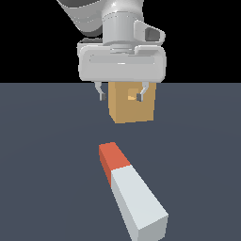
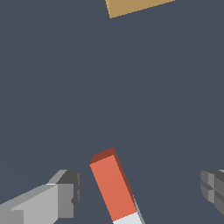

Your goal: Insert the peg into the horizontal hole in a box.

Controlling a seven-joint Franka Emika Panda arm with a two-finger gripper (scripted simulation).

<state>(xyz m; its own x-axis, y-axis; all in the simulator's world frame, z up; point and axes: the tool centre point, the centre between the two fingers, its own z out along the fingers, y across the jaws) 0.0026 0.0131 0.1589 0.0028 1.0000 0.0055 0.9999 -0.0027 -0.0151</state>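
The peg (image 1: 133, 192) lies flat on the dark floor, white-grey with its orange-red end (image 1: 112, 158) pointing toward the box. The tan-orange box (image 1: 131, 104) stands behind it, its small square hole (image 1: 133, 94) in the face turned to the exterior camera. My gripper (image 1: 120, 94) hangs open and empty high in front of the box's upper part, well above the peg. In the wrist view the peg's orange-red end (image 2: 112, 186) lies between my two spread fingers (image 2: 65, 192), and the box's edge (image 2: 133, 6) shows at the frame border.
A flat dark grey-blue floor (image 1: 47, 164) spreads all round the peg and the box. Nothing else stands on it.
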